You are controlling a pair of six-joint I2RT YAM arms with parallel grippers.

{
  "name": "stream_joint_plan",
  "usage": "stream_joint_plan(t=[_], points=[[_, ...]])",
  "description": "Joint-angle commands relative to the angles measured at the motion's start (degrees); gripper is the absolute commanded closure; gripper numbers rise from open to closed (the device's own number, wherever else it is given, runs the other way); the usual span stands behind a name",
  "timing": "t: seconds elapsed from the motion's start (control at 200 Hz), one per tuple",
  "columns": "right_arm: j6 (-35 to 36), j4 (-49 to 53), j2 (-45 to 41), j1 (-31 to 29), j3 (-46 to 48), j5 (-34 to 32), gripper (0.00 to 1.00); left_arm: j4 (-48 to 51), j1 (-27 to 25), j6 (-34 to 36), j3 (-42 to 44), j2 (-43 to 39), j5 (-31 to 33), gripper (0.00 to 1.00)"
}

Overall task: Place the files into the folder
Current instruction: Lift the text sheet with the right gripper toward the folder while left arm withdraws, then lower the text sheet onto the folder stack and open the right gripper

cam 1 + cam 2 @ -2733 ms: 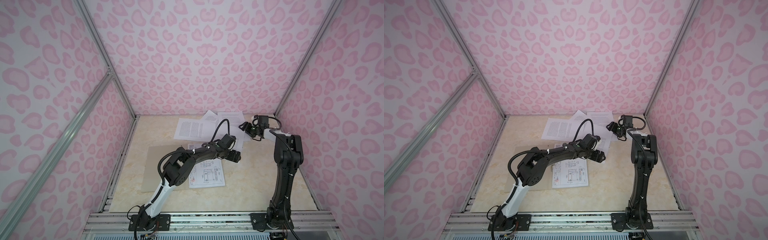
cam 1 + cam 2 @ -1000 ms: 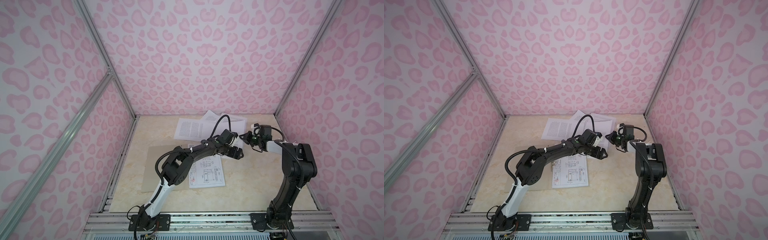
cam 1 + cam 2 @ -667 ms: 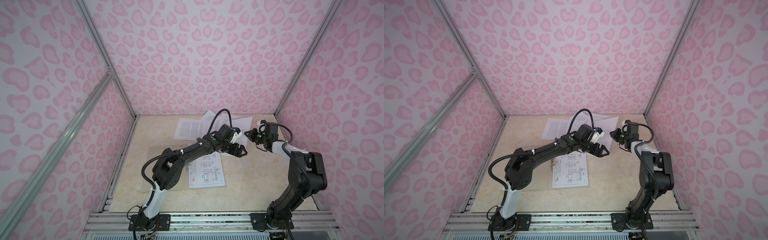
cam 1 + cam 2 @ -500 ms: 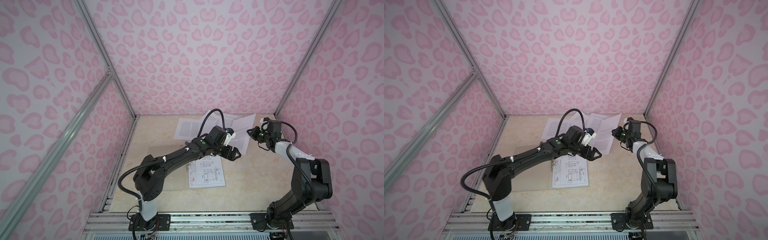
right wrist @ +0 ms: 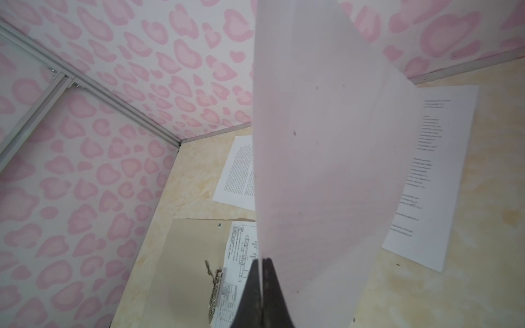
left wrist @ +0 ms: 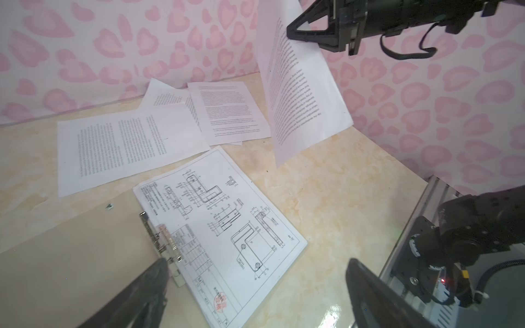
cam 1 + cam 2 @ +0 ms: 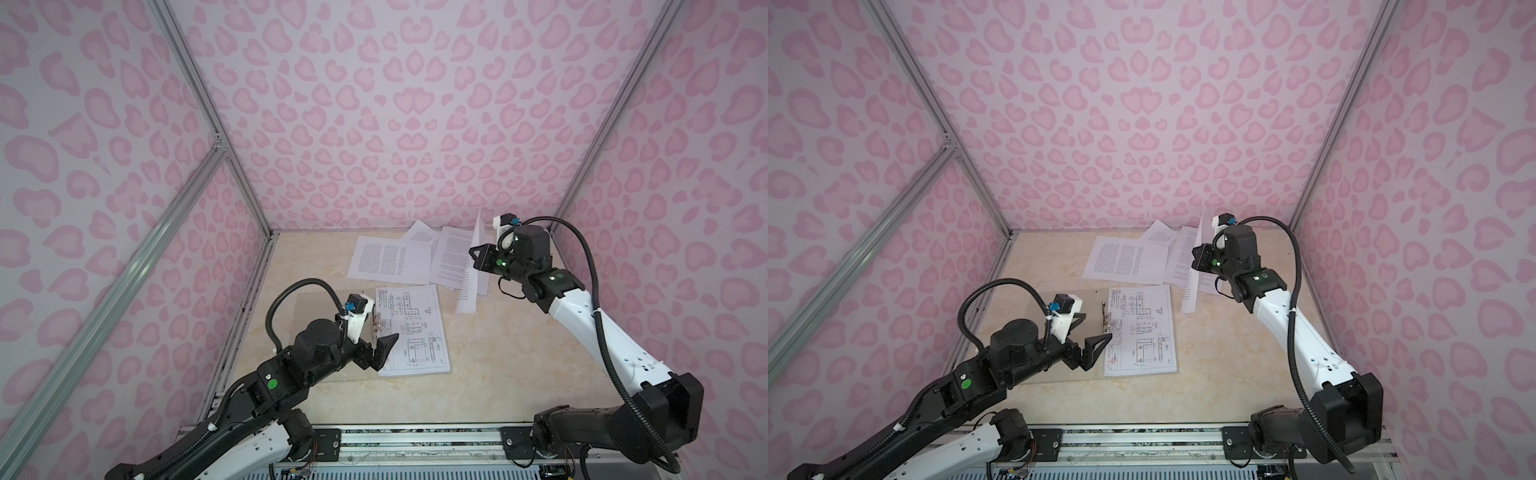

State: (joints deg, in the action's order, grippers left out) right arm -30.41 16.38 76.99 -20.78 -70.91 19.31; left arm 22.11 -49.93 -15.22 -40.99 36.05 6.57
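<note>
- Files with text lie in a loose pile along the far edge of the desk, around its middle.
- One more file, the drawing, lies flat near the middle of the desk. Its left edge is at the metal clip of the folder.
- The folder lies open and flat by the desk's left edge. Its bare beige side is left of the clip.
- The right gripper is pinched tight on the edge of a text sheet and holds it up in the air.
- The sheet hangs almost on its edge, between the pile and the desk's right edge. I cannot tell if its low corner touches the desk.
- In the right wrist view the two fingers press together on the sheet.
- The left gripper is wide open with nothing in it. It hangs over the clip and the drawing's left edge, toward the near end of the folder.
</note>
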Motion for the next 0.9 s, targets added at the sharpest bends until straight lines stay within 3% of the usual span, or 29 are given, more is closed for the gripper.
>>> stream_joint_plan(t=[0.0,0.14,0.255,0.36,0.505,0.72,0.9], points=[[-0.55,1.15,0.60,-5.27,-1.79,4.31,1.00,7.62,0.10,-3.09,2.69,-6.63,10.55,0.02],[-4.76,-3.15,0.49,-5.71,0.34,11.44,1.00,13.30,0.10,-6.56,3.52,-14.49,12.77,0.02],[-5.03,-4.69,0.30,-4.34,5.33,9.09,1.00,14.13,0.05,-7.85,5.65,-19.43,13.93,0.02],[-5.24,-8.62,2.56,-0.86,11.40,12.10,1.00,12.80,0.10,-7.89,6.63,-21.41,14.77,0.02],[-1.58,-9.56,8.55,-1.40,15.04,10.36,1.00,12.60,0.10,-7.65,6.69,-20.33,13.51,0.02],[-5.54,-21.77,16.36,-3.16,22.08,6.80,1.00,12.60,0.10,-7.28,6.12,-16.70,10.55,0.02],[-7.49,-24.91,17.99,-5.39,23.46,4.15,1.00,12.51,0.10,-6.42,5.26,-13.47,4.86,0.02]])
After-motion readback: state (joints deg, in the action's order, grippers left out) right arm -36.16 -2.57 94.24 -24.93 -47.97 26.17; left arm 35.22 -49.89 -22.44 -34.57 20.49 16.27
